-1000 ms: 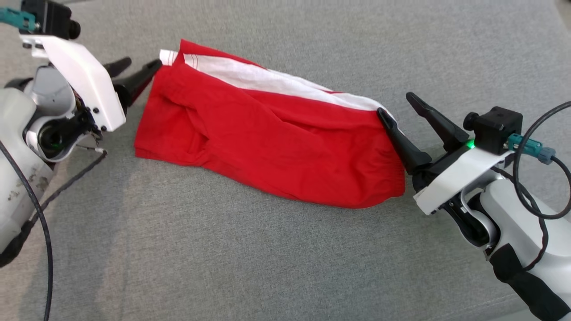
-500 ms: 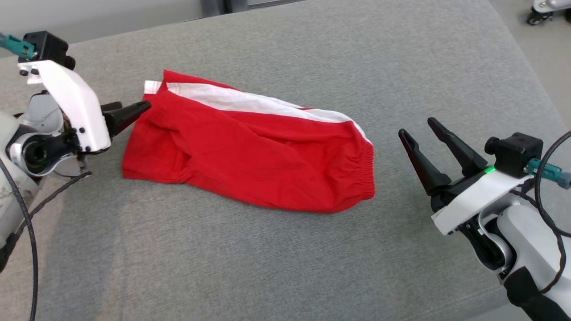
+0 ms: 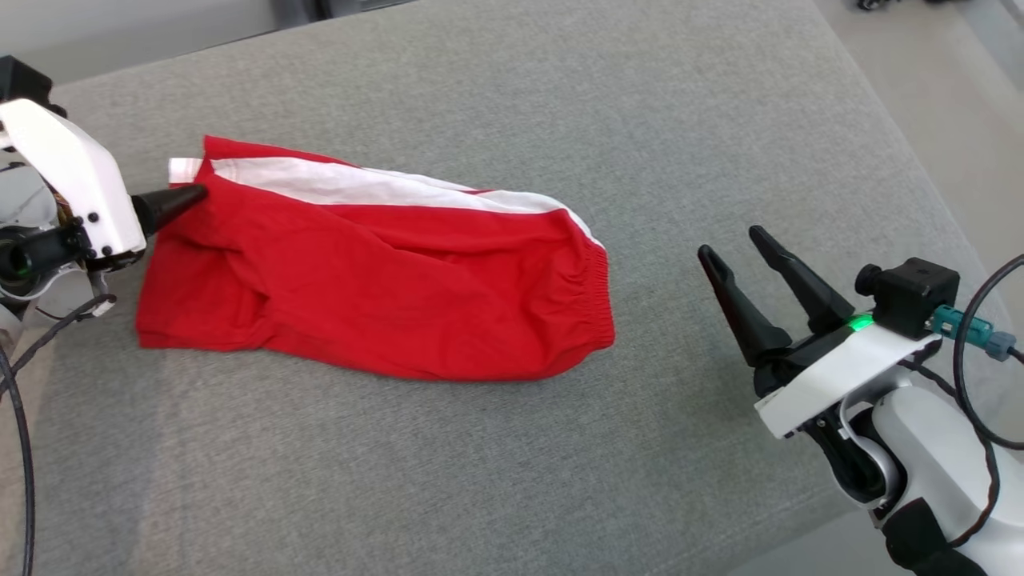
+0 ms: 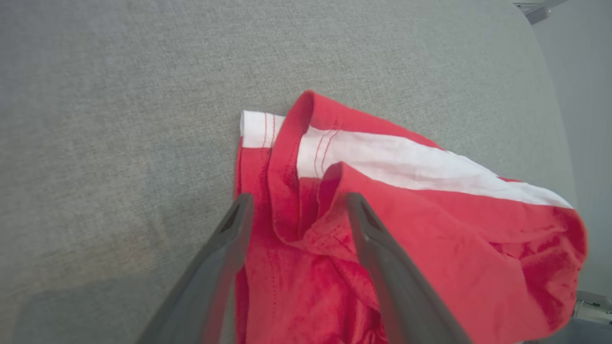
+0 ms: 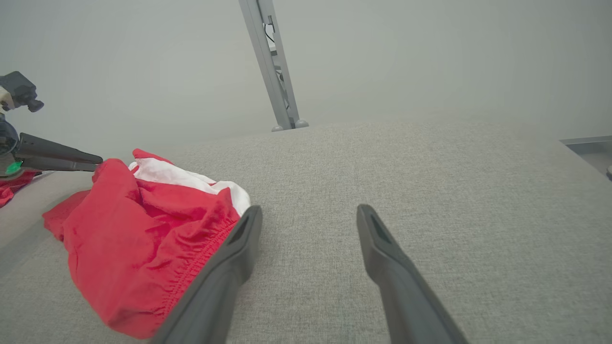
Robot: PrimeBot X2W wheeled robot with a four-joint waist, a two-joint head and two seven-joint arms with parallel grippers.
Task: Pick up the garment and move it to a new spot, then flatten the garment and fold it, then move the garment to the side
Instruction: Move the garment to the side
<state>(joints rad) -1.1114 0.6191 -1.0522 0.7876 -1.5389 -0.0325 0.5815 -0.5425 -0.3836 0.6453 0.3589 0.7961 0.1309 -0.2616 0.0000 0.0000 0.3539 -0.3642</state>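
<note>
Jaws of the left gripper (image 4: 300, 203) are seen spread wide in the left wrist view, rising from the bottom centre of the frame. The rumpled leg hem of the red cloth shorts with a white side stripe (image 4: 430, 229) is straddled by them without being pinched; whether a finger touches the cloth cannot be told. In the head view that gripper is placed at the left edge, its tip at the upper left corner of the shorts. From there the long axis of the shorts is laid out towards the right and slightly downward, leg hems at the left, gathered elastic waistband at the centre right. The shorts are left loosely doubled over, not flattened, across the centre left of the surface. Further right, at the lower right of the frame, the right gripper (image 3: 730, 240) is held with its jaws wide apart and empty. It is near the waistband but clear of it, with bare surface between. The left arm is therefore judged the nearer one, and a closing of its jaws on the hem is probably called for first. Underneath, a broad grey woven fabric cushion (image 3: 512, 480) is spread flat. Pale floor (image 3: 920, 88) is seen at the upper right, and a grey metal post (image 5: 275, 62) against a plain pale wall (image 5: 430, 48) at the top of the right wrist view.
</note>
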